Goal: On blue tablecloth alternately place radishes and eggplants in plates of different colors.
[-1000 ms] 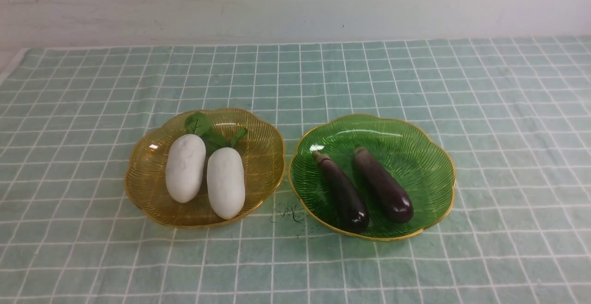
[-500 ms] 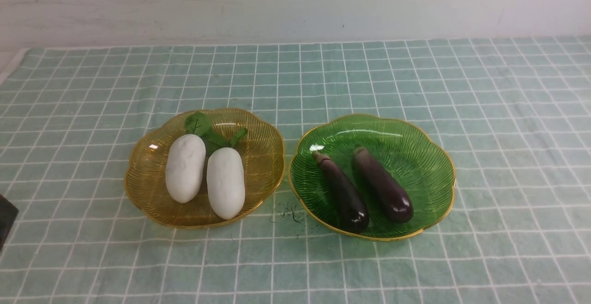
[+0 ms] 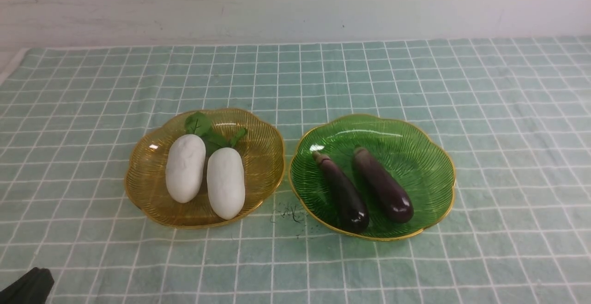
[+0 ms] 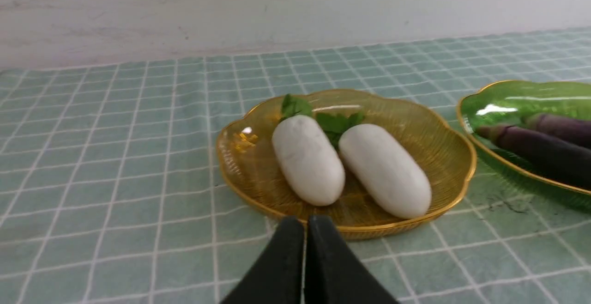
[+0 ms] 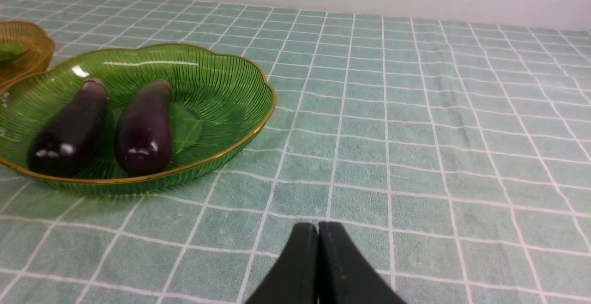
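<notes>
On the blue tablecloth [image 3: 295,77] stand two plates side by side. The amber plate [image 3: 263,156] on the left holds two white radishes [image 3: 185,167] [image 3: 226,182] with green leaves. The green plate [image 3: 425,156] on the right holds two dark purple eggplants [image 3: 344,193] [image 3: 383,186]. My left gripper [image 4: 306,223] is shut and empty, its tips high over the cloth, well away from the amber plate [image 4: 443,137]; only a dark bit of it [image 3: 27,288] shows at the front view's lower left corner. My right gripper [image 5: 318,230] is shut and empty over bare cloth, off to the side of the green plate [image 5: 231,91].
A white wall [image 3: 295,3] rises behind the cloth's far edge. A small dark smudge [image 3: 291,214] marks the cloth between the two plates. The cloth's left edge [image 3: 11,66] shows at the far left.
The dark tip of my left gripper has entered at the front view's left edge and dropped to the lower left corner. Plates and vegetables have not moved.
</notes>
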{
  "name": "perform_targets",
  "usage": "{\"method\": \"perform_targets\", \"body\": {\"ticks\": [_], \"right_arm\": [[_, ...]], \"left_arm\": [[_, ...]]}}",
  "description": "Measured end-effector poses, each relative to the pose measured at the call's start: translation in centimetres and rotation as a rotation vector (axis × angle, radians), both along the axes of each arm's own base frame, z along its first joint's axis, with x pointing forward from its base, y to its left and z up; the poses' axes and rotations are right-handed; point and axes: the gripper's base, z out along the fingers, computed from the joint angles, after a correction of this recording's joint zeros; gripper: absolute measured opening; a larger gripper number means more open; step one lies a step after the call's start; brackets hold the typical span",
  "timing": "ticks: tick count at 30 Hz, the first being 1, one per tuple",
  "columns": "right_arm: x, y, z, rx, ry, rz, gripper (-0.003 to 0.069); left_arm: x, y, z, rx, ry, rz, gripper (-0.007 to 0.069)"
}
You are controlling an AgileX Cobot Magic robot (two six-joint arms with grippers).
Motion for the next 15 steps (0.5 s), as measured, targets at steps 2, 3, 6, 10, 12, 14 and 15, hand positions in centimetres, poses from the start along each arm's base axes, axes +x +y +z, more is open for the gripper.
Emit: {"method": "perform_targets", "body": {"ticks": [2,3,6,10,12,14,15], "right_arm": [[0.0,0.0,0.0,0.0,0.0,0.0,-0.0015],[0.0,0.0,0.0,0.0,0.0,0.0,-0.0015],[0.0,0.0,0.0,0.0,0.0,0.0,-0.0015],[0.0,0.0,0.0,0.0,0.0,0.0,-0.0015],[0.0,0.0,0.0,0.0,0.0,0.0,-0.0015],[0.0,0.0,0.0,0.0,0.0,0.0,-0.0015],[0.0,0.0,0.0,0.0,0.0,0.0,-0.0015]], "left_arm": [[-0.1,0.2,-0.7,-0.021,0.01,0.036,-0.0008],[-0.1,0.3,-1.1,-0.029,0.017,0.052,-0.0008],[-0.1,0.5,-1.6,-0.038,0.038,0.082,-0.0008],[-0.2,0.6,-2.3,-0.027,0.106,0.099,-0.0008],[-0.2,0.6,-2.4,-0.023,0.121,0.099,-0.0008],[-0.3,0.6,-2.8,-0.015,0.163,0.099,-0.0008],[-0.3,0.6,-2.9,-0.012,0.171,0.099,-0.0008]]}}
